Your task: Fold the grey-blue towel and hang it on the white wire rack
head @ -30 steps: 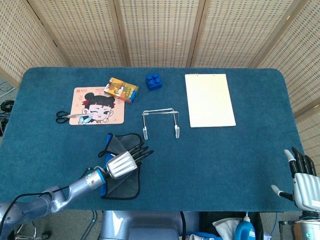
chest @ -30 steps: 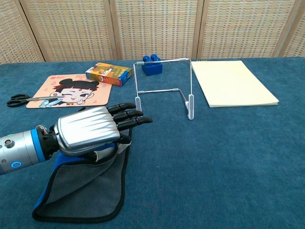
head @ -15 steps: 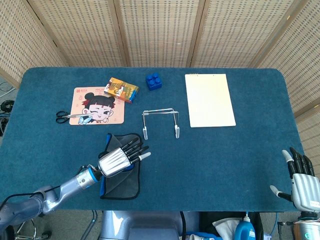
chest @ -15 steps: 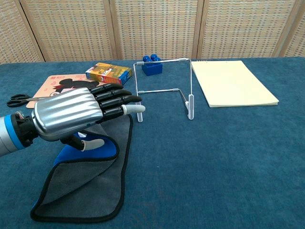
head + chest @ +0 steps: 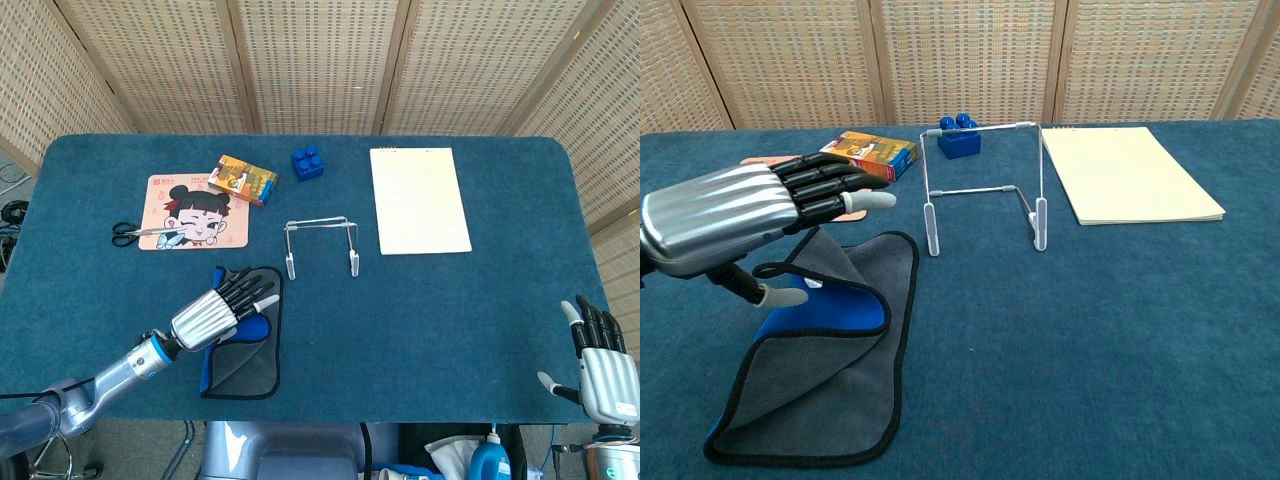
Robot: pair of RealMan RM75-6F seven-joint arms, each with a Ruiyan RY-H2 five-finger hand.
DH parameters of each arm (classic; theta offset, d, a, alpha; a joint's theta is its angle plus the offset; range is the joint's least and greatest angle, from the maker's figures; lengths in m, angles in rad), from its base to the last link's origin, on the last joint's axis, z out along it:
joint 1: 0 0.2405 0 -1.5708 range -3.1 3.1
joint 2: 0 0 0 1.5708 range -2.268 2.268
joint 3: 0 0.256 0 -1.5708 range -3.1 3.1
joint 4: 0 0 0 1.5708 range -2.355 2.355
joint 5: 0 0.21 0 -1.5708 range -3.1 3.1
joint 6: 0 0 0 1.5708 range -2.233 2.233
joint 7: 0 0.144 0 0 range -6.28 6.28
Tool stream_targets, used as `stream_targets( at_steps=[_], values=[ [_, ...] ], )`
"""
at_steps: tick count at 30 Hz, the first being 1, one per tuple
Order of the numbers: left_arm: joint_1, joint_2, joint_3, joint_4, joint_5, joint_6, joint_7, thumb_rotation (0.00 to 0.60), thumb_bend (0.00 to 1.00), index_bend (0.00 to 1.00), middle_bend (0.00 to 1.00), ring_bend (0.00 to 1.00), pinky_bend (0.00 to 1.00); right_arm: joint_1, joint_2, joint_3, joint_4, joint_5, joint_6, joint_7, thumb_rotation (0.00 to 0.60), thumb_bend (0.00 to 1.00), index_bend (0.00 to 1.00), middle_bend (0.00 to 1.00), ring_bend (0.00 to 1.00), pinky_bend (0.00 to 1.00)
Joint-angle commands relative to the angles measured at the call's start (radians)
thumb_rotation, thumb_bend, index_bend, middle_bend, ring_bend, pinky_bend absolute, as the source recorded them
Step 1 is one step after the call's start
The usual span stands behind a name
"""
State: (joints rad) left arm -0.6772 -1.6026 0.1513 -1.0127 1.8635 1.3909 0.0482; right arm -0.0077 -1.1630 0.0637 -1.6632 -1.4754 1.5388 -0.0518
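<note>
Nearest the front edge of the blue-carpeted desk [image 5: 450,320], toward its left corner, lies the grey-blue towel with black trim [image 5: 243,350] [image 5: 830,385], loosely doubled so that a bright blue inner face shows along the fold. Above it hangs the left robot hand [image 5: 215,312] [image 5: 735,215], silver-backed with black fingers stretched out flat and apart, thumb dropped below the palm. It holds nothing; in the chest view the thumb tip sits close to the raised fold, though I cannot tell whether it touches. Off the front right corner of the desk, the right robot hand [image 5: 598,365] is held level with its fingers straight and spread, gripping nothing; only the head view shows it.

Further in, near the middle of the desk, the white wire rack [image 5: 320,243] [image 5: 985,190] stands upright on its two feet, just beyond the towel's far right corner and apart from it.

Toward the left edge lies a pink cartoon-face mouse mat [image 5: 198,211], with black-handled scissors [image 5: 138,233] resting across its left border. On the mat's far right corner sits a colourful cardboard box [image 5: 242,180] [image 5: 868,154], then a blue toy brick [image 5: 308,162] [image 5: 959,137] nearer the back edge. A cream paper pad [image 5: 418,199] [image 5: 1130,172] lies right of centre, reaching toward the back edge.
</note>
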Motion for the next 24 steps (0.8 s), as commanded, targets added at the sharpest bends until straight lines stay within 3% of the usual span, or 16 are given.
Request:
stream_targets(
  at_steps=[1, 11, 24],
  values=[
    [0.032, 0.035, 0.026, 0.022, 0.004, 0.020, -0.031, 0.600, 0.23, 0.00, 0.00, 0.00, 0.00, 0.000, 0.000, 0.000, 0.000, 0.000, 0.000, 0.002, 0.600, 0.00, 0.00, 0.00, 0.00, 0.00],
    [0.078, 0.008, 0.050, 0.090, -0.004, 0.013, -0.100, 0.600, 0.23, 0.00, 0.00, 0.00, 0.00, 0.001, 0.002, -0.003, -0.010, -0.013, 0.003, -0.005, 0.600, 0.00, 0.00, 0.00, 0.00, 0.00],
    [0.066, -0.043, 0.044, 0.078, 0.023, -0.012, -0.061, 0.600, 0.23, 0.00, 0.00, 0.00, 0.00, 0.000, 0.005, 0.000, -0.006, -0.005, 0.002, 0.006, 0.600, 0.00, 0.00, 0.00, 0.00, 0.00]
  ],
)
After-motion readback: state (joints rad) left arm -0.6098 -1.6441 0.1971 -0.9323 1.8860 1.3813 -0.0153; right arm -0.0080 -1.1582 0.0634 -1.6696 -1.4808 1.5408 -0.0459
